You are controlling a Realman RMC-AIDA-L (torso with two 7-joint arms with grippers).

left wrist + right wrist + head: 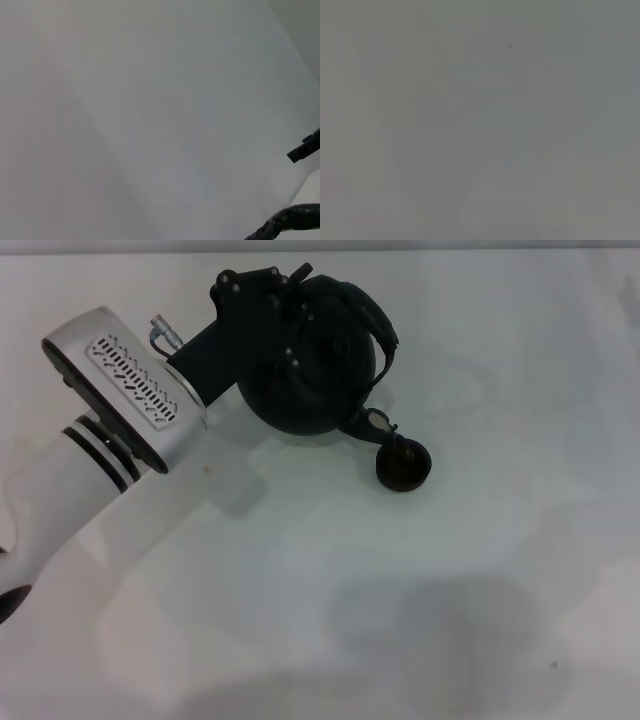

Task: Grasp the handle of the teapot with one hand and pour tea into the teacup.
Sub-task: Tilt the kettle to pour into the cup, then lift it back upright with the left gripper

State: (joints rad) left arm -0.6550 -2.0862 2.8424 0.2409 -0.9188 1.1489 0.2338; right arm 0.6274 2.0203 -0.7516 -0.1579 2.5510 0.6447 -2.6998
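In the head view my left gripper (292, 285) is shut on the handle (372, 310) of the teapot (310, 370) at the table's far middle. The round matte-black teapot is tipped over on its side. Its short spout (375, 423) points down at the teacup (403, 466). The small dark teacup stands on the table just below and to the right of the spout. No stream of tea can be made out. The left wrist view shows a piece of the rough black handle (295, 219) and a black fingertip (304, 150). My right gripper is out of view.
The white table (450, 570) carries nothing else. My left arm (110, 430) reaches in from the left front. A dull shadow lies on the table near the front right. The right wrist view shows only plain grey surface.
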